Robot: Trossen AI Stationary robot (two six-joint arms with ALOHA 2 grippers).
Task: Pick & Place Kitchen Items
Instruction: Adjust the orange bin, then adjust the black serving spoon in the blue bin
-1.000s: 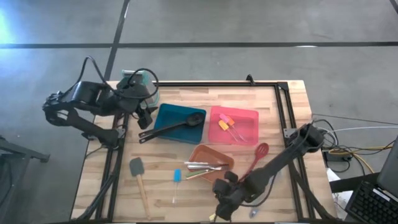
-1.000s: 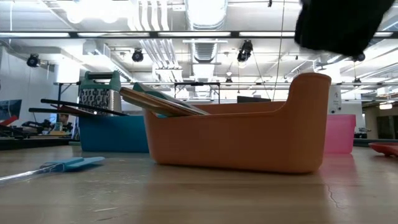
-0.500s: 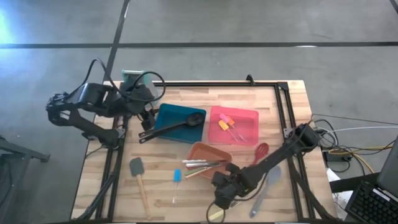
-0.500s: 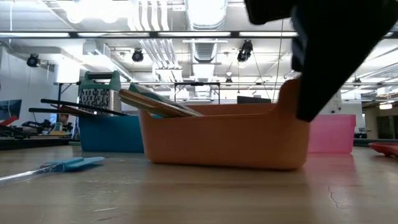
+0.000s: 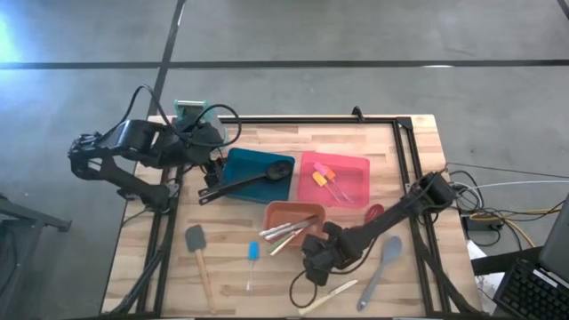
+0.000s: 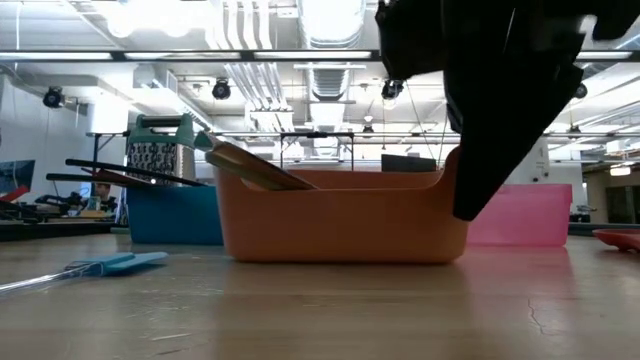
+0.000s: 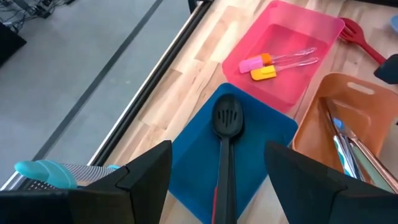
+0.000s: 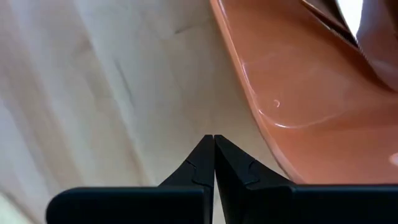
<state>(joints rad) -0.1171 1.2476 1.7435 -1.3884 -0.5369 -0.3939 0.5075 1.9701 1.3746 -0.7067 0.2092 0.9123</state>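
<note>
Hovering beside the orange tray (image 5: 286, 217) with clenched, empty fingers, the right gripper (image 5: 313, 263) is leaving light, stiff, slippery utensils (image 5: 283, 233) inside it; thin handles suit grasping. The left gripper (image 5: 212, 153), standing open, is waiting far from this tray.

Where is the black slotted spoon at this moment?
In the high view, the black slotted spoon lies across the blue tray on the table's left side, between the box grater and the pink tray.

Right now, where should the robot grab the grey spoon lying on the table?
Probably the middle of the grey spoon's handle, coming straight down from above. It lies flat on the wooden table, apart from the orange tray, with bare wood either side for the fingers; its bowl looks too wide and shallow.
</note>
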